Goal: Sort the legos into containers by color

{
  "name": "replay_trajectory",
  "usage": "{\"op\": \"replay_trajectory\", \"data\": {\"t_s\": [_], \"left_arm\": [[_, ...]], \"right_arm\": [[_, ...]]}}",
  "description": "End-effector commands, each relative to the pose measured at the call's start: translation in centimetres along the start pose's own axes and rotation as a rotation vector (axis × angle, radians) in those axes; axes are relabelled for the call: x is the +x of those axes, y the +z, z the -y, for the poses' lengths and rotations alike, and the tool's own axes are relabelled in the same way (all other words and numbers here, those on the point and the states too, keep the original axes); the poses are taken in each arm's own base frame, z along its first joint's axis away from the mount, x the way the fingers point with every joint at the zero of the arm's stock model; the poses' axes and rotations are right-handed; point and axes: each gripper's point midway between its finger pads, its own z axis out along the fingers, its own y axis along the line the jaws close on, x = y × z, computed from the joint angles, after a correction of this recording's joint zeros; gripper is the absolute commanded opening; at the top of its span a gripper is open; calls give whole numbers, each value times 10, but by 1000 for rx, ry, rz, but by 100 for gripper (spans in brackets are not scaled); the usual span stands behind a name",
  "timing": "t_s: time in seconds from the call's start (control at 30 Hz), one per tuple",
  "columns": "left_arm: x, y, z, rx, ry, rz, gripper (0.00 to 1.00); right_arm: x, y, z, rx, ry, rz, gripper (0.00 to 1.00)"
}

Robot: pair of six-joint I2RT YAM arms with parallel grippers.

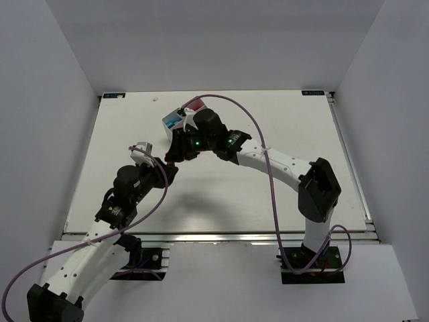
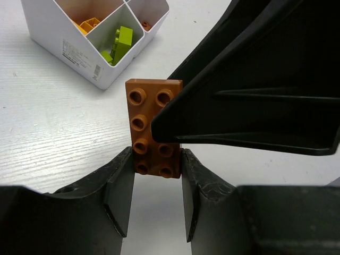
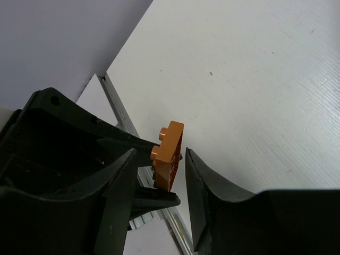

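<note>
An orange lego (image 2: pixel 154 127), a flat studded plate, is pinched at its near end by my left gripper (image 2: pixel 156 159), which is shut on it above the table. My right gripper (image 3: pixel 158 154) straddles the same orange lego (image 3: pixel 171 154) from the other side. Its jaws are open, with a visible gap between the plate and the right finger (image 3: pixel 202 180). One right finger (image 2: pixel 255 106) covers part of the plate in the left wrist view. The containers (image 2: pixel 64 45), a white divided tray, stand behind, with an orange brick (image 2: pixel 87 24) and green bricks (image 2: pixel 121 42) in separate compartments.
In the top view both grippers meet mid-table just in front of the white tray (image 1: pixel 175 123). A metal rail (image 3: pixel 119 114) runs along the table's edge. Grey walls enclose the table on three sides.
</note>
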Motion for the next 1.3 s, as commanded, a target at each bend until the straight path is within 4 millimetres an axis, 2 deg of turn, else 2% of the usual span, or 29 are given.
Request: {"op": "replay_trajectory", "data": {"t_s": [0.0, 0.2, 0.3, 0.33, 0.43, 0.47, 0.53, 0.57, 0.67, 0.7, 0.8, 0.83, 0.87, 0.9, 0.93, 0.97, 1.0, 1.03, 1.13, 1.17, 1.2, 1.23, 1.27], "left_arm": [[-14, -2, 9, 29, -4, 37, 8], [-13, -3, 10, 29, -12, 37, 11], [-13, -3, 9, 23, -18, 37, 16], [-14, -3, 8, 20, -22, 38, 18], [-17, -5, 5, -5, -33, 49, 32], [-18, -6, 1, -30, -37, 53, 42], [-23, -9, -4, -62, -50, 81, 51], [-26, -11, -8, -91, -52, 92, 62], [-30, -18, -13, -125, -79, 119, 79], [-33, -20, -17, -149, -84, 135, 97], [-40, -29, -21, -186, -110, 159, 98], [-40, -31, -22, -195, -120, 159, 98], [-41, -33, -23, -202, -125, 161, 98], [-44, -35, -22, -205, -133, 169, 98], [-47, -37, -23, -220, -154, 179, 98], [-46, -39, -24, -228, -160, 174, 98], [-49, -40, -23, -229, -163, 179, 98], [-48, -41, -23, -235, -170, 171, 98], [-52, -44, -22, -234, -178, 175, 98], [-51, -45, -22, -236, -179, 173, 98], [-52, -45, -22, -236, -179, 173, 98], [-54, -46, -20, -233, -180, 180, 98], [-55, -47, -21, -238, -180, 181, 98]], "right_arm": [[-22, 0, -19, -51, -30, 56, 46], [-25, 4, -19, -62, -53, 63, 34], [-25, 5, -20, -72, -63, 66, 20], [-25, 5, -21, -77, -64, 65, 11], [-22, 5, -22, -93, -73, 60, 0], [-22, 5, -22, -99, -78, 58, 0], [-25, 3, -24, -112, -95, 69, 0], [-27, 1, -25, -121, -101, 74, 0], [-41, -6, -22, -126, -141, 111, 0], [-44, -8, -20, -123, -158, 119, 0], [-62, -19, 1, -81, -229, 160, 0], [-69, -24, 20, -38, -279, 179, 0], [-72, -27, 31, -11, -310, 186, 0], [-83, -34, 36, 5, -360, 229, 0], [-88, -39, 47, 33, -459, 246, 0], [-88, -46, 67, 87, -502, 256, 0], [-96, -51, 74, 112, -564, 295, 0], [-105, -60, 92, 166, -658, 313, 0], [-104, -69, 119, 213, -763, 344, 0], [-108, -76, 134, 237, -797, 356, 0], [-100, -75, 145, 241, -802, 347, 0], [-106, -77, 147, 240, -824, 376, 0], [-105, -75, 159, 245, -823, 373, 0]]}}
